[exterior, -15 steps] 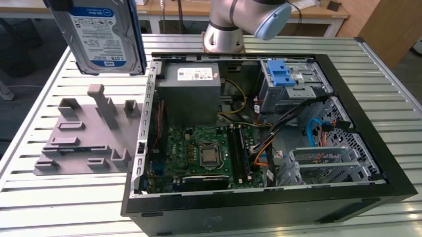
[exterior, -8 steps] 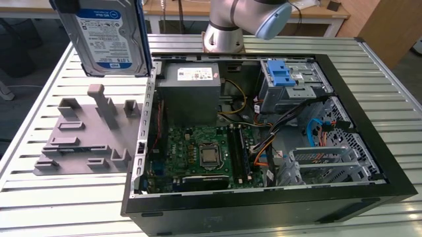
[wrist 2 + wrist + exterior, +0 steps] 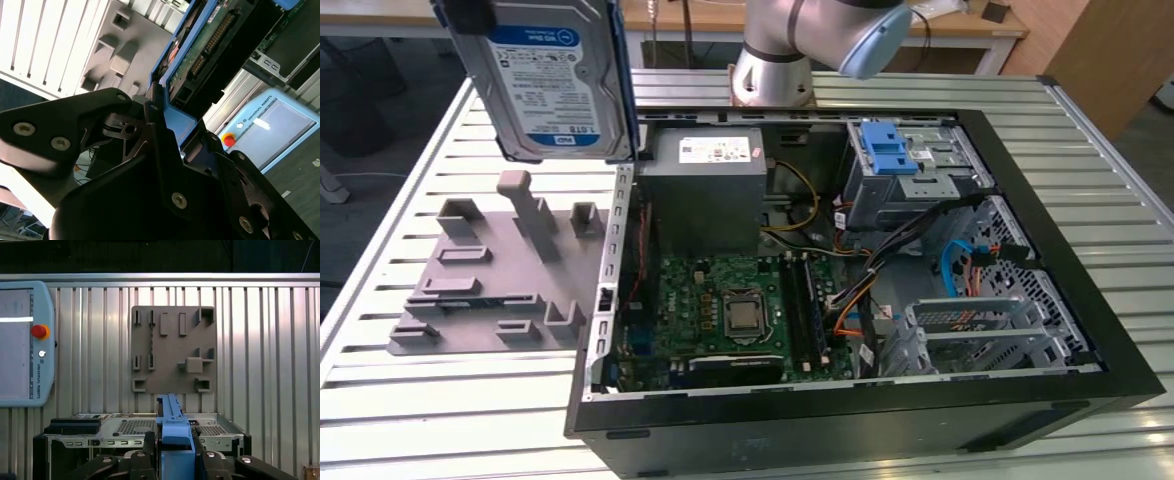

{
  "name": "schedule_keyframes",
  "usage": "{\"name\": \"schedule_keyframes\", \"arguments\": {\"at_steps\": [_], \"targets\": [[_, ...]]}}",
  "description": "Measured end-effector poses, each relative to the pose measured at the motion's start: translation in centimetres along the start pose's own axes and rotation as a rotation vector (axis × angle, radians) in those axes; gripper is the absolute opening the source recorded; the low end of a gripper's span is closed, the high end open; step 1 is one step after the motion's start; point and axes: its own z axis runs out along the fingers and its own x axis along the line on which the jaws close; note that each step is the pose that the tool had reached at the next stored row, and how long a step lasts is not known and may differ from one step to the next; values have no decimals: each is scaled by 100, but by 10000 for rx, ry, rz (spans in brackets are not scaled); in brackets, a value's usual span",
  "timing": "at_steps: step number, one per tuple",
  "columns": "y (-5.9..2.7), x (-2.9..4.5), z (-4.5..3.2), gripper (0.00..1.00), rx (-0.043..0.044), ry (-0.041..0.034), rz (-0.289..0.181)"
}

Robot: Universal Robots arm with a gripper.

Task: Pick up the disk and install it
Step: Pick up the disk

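The disk (image 3: pixel 554 85), a silver hard drive with a blue-and-white label and blue side rails, hangs upright in the air. It is above the table at the exterior view's upper left, over the grey fixture plate and just outside the open computer case. My gripper (image 3: pixel 175 442) is shut on it. In both wrist views the black fingers (image 3: pixel 155 117) clamp the blue rail (image 3: pixel 172 425). The second wrist view shows the drive's circuit-board underside (image 3: pixel 205 45).
The open computer case (image 3: pixel 1067 300) lies on the slatted metal table (image 3: pixel 440 400). Inside are a grey power supply box (image 3: pixel 707 190), a motherboard (image 3: pixel 720 310) and a metal cage with a blue latch (image 3: pixel 897 155). A grey fixture plate (image 3: pixel 487 280) and a teach pendant (image 3: pixel 20 345) lie alongside.
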Motion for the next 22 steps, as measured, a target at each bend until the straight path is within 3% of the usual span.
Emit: {"name": "schedule_keyframes", "arguments": {"at_steps": [3,8,22], "targets": [[-96,4,-2,36,-1,0,0],[-186,6,0,36,-2,1,0],[-350,4,1,36,-2,1,0]]}}
